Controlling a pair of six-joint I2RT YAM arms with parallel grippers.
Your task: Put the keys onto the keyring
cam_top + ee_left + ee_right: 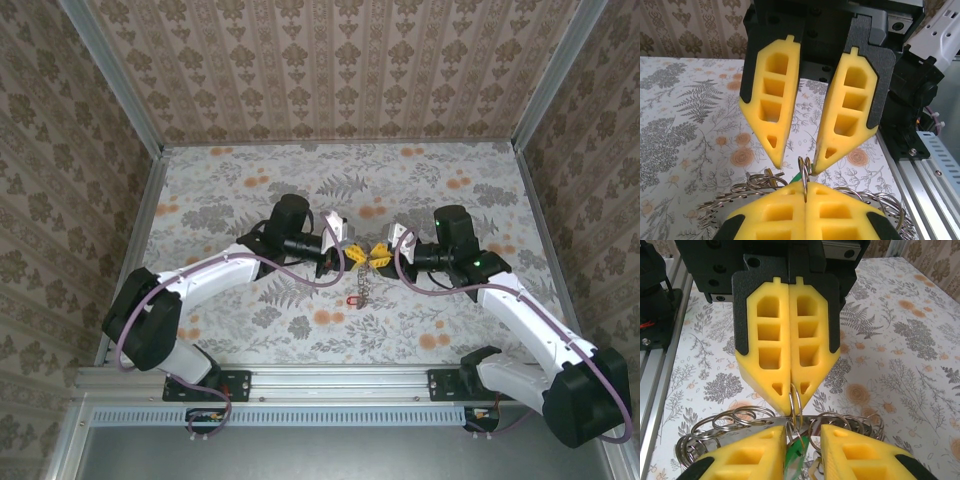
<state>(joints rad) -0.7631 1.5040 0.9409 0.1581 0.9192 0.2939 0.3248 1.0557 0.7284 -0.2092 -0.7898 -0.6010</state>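
Well, we find both grippers meeting nose to nose above the middle of the table [240, 180]. The left gripper [791, 390] is clenched tight, and pinched at its very tips is one thin wire ring of the keyring [740, 420]. The rest of that silvery chain of loops sags below the fingers, and from above it hangs down toward the tabletop.

The right gripper [799, 162] has its fingers parted on either side of the pinched ring. A green key [797, 452] sits in the gap, against one finger. It does not fill the gap, so we judge it loose rather than clamped.

We expect the keyring to be light but awkward. Each loop is stiff, springy wire, smooth and slippery, while the chain as a whole is floppy and will swing or twist if nudged. A hold on the flat of a single ring, as the left gripper has it, seems best to us. The key is tiny and thin, so we would take it by its coloured head, leaving the hole free.
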